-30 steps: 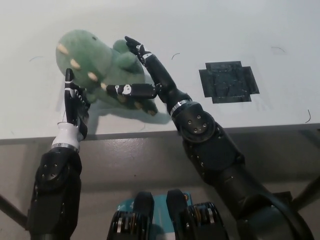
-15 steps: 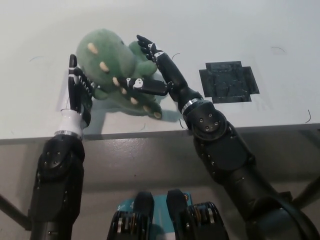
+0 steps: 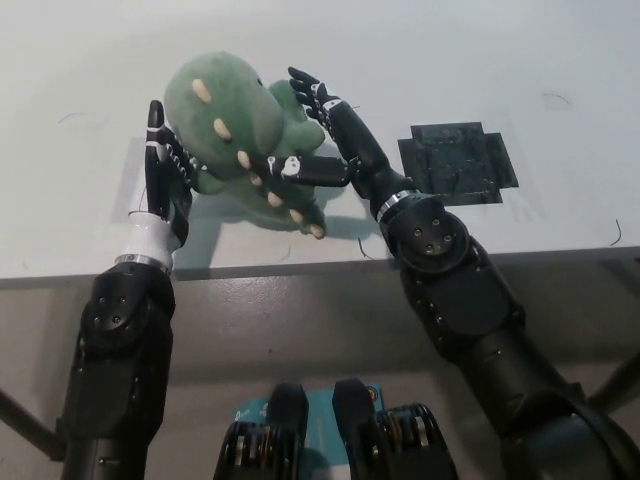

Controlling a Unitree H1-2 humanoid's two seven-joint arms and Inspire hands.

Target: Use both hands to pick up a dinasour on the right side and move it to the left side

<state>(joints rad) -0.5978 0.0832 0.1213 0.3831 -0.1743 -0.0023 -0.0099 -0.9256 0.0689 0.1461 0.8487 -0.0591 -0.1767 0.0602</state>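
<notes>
Left hand: the left hand [image 3: 165, 185] is held flat and upright above the white table [image 3: 500, 60], fingers straight and together, palm pressed against the left flank of the plush; it squeezes rather than wraps.
Green plush dinosaur: the green plush dinosaur [image 3: 225, 125] sits clamped between the two hands at the left-centre of the table. Whether it is lifted clear cannot be told, though a shadow lies under it toward the near edge.
Long axis: the plush runs diagonally, its rounded head up and to the left, its cream-spiked tail down and to the right toward the table edge.
Right hand: the right hand [image 3: 315, 125] presses the opposite side, fingers stretched along the back of the plush and the thumb laid across its front, so it pinches the toy against the left palm.
Key relation: both hands touch the toy from opposite sides, and neither is nearer than the other.
Black square mat: the black square mat [image 3: 458, 163] lies just right of the right forearm, well apart from the plush.
Change: against the frame a second ago, the hands and plush together sit farther right and slightly higher in the picture, while the mat and table edge hold their place, so the pair itself has moved. The toy has also turned a little.
</notes>
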